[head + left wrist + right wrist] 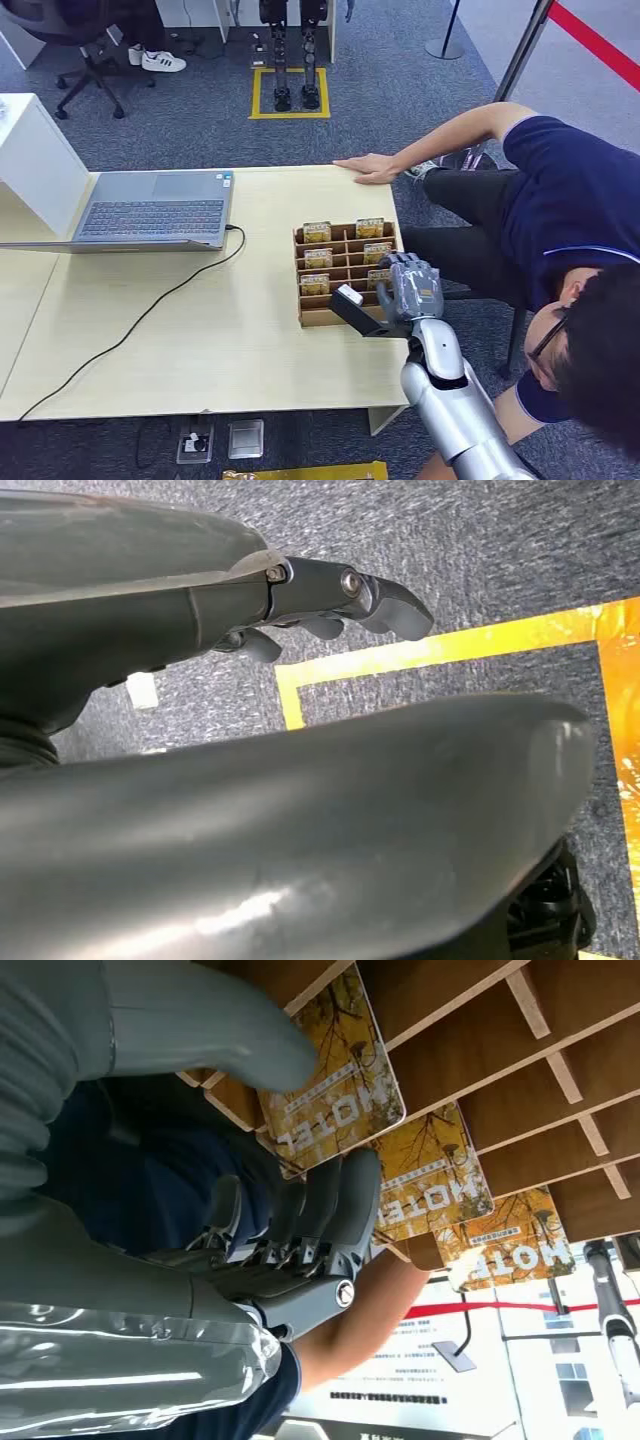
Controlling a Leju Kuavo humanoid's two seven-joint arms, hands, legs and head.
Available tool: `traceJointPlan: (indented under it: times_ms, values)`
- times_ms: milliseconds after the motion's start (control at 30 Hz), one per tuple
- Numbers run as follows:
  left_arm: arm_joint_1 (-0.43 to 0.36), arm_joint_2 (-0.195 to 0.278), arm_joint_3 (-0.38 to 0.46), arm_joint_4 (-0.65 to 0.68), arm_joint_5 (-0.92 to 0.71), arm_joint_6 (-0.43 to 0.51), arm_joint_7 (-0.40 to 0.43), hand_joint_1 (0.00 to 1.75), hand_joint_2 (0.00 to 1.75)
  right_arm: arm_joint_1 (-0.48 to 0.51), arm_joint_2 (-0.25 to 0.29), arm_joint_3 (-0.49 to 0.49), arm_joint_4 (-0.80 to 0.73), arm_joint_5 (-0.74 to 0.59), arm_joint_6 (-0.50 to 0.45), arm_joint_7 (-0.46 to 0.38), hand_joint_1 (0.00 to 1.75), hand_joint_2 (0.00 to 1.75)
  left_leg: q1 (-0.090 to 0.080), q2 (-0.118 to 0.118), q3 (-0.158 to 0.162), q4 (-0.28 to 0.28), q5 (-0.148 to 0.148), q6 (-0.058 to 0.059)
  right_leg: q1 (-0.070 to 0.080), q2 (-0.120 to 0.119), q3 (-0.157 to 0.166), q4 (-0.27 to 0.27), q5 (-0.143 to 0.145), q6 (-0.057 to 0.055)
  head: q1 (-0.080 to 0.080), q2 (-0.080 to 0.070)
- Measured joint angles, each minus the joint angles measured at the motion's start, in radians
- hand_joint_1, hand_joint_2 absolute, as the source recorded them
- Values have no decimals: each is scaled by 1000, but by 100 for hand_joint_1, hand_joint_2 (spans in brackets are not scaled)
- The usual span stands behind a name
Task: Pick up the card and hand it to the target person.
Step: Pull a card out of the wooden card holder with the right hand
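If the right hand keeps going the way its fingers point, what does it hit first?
Most likely the nearest hotel card in the wooden rack. The right hand has its fingers just short of that card's edge; whether they already touch it is unclear.

An open grey laptop (155,208) sits on a light wooden table (189,330), its black cable (143,318) trailing across toward the near left edge.

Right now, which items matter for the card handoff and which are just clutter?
Job:
right hand, at the rack's near right corner
cards
card rack
person, seated right of the table

Clutter:
laptop
cable
white box
floor socket
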Motion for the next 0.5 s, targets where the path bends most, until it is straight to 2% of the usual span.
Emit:
traceJointPlan:
  times_ms: [100, 233, 500]
  values:
    - [0, 0, 0, 0, 0, 1, 0, 0, 0, -4, 0, 2, 7, -1, 0, 0, 113, 175, 0, 0, 0, 0, 0, 0, 0, 0, 0, 0, 0, 0, 0, 0]
    - [0, 0, 0, 0, 0, 3, 0, 0, 0, -12, 1, 8, 19, -2, 0, -1, 149, 175, 0, 0, 0, 0, 0, 0, 0, 0, 0, 0, 0, 0, 1, 0]
    - [0, -1, -4, 0, 0, 6, 1, 0, 0, -22, 5, 16, 32, -2, -7, 1, 171, 175, 0, 0, 0, 0, 0, 0, 0, 0, 0, 0, 0, 0, 0, 0]
